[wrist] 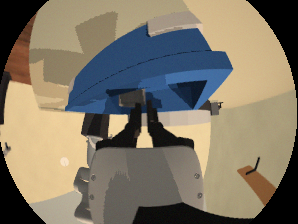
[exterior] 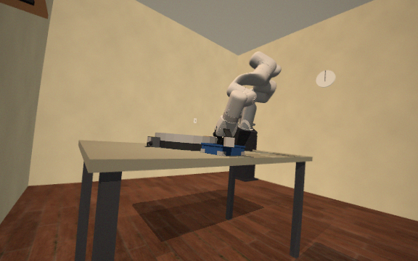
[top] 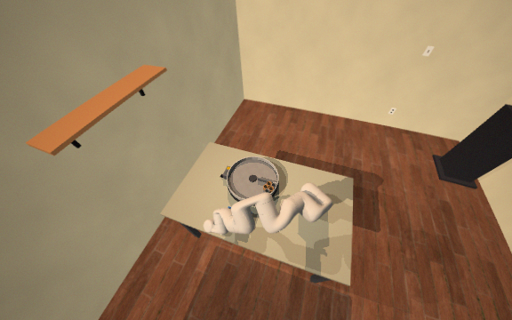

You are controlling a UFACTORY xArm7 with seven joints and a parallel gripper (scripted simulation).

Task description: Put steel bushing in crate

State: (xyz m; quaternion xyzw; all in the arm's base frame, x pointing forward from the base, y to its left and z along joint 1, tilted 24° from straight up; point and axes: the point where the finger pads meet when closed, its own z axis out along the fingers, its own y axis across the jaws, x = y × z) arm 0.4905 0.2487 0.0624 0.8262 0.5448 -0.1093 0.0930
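Observation:
The gripper (wrist: 144, 103) points into the blue crate (exterior: 210, 148) (wrist: 145, 55), its fingertips a narrow gap apart. A grey steel bushing (wrist: 129, 98) lies tilted at the left fingertip, inside the crate's outline; whether it still touches that finger cannot be told. It appears as a pale block (exterior: 229, 141) at the crate in the exterior view. The round turning table (top: 242, 182) (exterior: 180, 138) stands beside the crate. Several orange and dark bushings (top: 268, 187) sit together near its rim. In the top view the arm hides the gripper and nearly all of the crate.
The white arm (top: 278, 218) (exterior: 235, 105) reaches low over the pale table (top: 194, 196) (exterior: 122, 152). A small dark device (top: 225, 172) (exterior: 153, 141) stands at the turning table's outer side. An orange shelf (top: 100, 108) is on the wall, away from the arm.

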